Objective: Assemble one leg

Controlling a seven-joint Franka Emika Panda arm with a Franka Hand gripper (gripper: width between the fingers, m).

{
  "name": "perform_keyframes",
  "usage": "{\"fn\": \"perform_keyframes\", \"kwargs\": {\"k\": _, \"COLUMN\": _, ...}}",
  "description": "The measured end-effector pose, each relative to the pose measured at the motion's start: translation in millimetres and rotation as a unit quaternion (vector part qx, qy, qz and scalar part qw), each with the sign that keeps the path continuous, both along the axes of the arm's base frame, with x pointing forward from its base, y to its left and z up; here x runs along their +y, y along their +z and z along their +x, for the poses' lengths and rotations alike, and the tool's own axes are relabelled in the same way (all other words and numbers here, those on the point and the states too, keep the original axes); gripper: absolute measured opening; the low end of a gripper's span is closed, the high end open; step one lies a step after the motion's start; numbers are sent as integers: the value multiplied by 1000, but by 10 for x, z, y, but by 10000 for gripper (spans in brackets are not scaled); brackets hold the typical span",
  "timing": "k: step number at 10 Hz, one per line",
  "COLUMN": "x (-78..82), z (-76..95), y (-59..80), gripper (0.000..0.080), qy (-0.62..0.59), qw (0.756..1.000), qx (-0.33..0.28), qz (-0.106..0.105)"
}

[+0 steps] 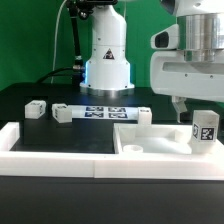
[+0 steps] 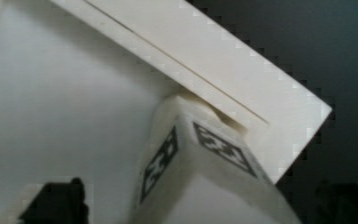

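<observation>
The fingers (image 2: 55,200) flank the leg (image 1: 204,130), but they do not pinch it. From the exterior view's left: a small white block (image 1: 36,108) on open black table (image 1: 55,135), the marker board (image 1: 100,111), then the white panel (image 1: 150,145), with the leg upright at its right edge under the gripper (image 1: 192,110).

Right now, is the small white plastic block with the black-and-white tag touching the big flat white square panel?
Touching. In the wrist view the leg stands with its end against the panel, no gap visible. The exterior view agrees: the leg sits at the panel.
</observation>
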State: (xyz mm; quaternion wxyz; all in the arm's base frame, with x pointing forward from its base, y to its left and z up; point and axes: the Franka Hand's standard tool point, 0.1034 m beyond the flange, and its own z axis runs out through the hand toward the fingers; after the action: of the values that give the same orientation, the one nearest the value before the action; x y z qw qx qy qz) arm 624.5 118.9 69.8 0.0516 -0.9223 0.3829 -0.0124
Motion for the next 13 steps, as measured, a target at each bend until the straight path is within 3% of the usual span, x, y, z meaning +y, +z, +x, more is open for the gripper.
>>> {"fn": "perform_keyframes", "kwargs": {"k": 3, "x": 38, "z": 20, "y": 31, "gripper": 649, "qy": 164, "qw": 986, "qx": -13, "qz": -23}}
{"fn": "perform_keyframes", "kwargs": {"k": 6, "x": -3, "z": 27, "y": 23, "gripper": 649, "qy": 305, "qw": 951, "qx": -12, "qz": -48}}
{"fn": "perform_keyframes", "kwargs": {"k": 9, "x": -29, "z": 30, "y": 19, "gripper": 637, "qy": 380, "qw": 923, "qx": -15, "qz": -63}}
{"fn": "perform_keyframes", "kwargs": {"k": 10, "x": -28, "z": 30, "y": 18, "gripper": 637, "qy": 375, "qw": 925, "qx": -15, "qz": -63}}
{"fn": "perform_keyframes", "kwargs": {"k": 12, "x": -27, "z": 30, "y": 18, "gripper": 286, "qy": 362, "qw": 930, "qx": -14, "qz": -62}}
{"fn": "perform_keyframes", "kwargs": {"k": 13, "x": -30, "z": 30, "y": 17, "gripper": 286, "qy": 363, "qw": 930, "qx": -14, "qz": -62}}
